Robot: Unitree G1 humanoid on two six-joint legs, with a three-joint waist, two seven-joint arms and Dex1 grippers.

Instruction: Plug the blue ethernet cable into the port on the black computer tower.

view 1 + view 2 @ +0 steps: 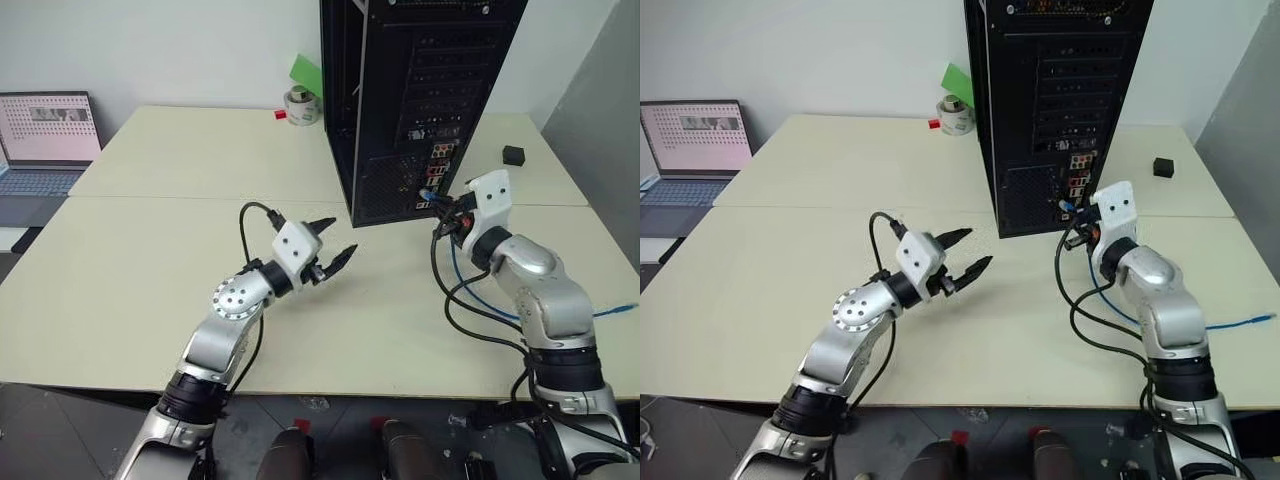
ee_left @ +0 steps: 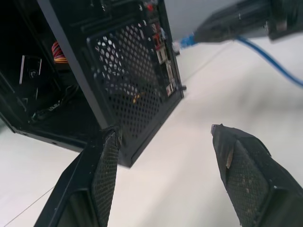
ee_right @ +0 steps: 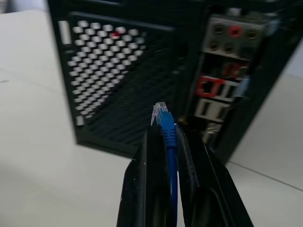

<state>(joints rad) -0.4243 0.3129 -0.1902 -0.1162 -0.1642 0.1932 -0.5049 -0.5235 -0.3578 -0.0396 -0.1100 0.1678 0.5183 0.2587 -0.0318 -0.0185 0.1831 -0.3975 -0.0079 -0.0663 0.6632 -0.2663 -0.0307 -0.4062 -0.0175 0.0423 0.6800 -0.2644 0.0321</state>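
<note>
1 blue ethernet cable (image 3: 166,124): pinched in right hand (image 3: 165,142) | left hand (image 1: 328,250): wide | 1 black computer tower (image 1: 400,100)

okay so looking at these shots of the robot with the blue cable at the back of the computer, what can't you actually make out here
- Which socket on the black computer tower is the network port: the right wrist view blurs its connector panel.
- The right pincer in the head views: hidden behind its own white wrist.
- The laptop: its left part is cut off by the picture edge, screen content too small.
</note>
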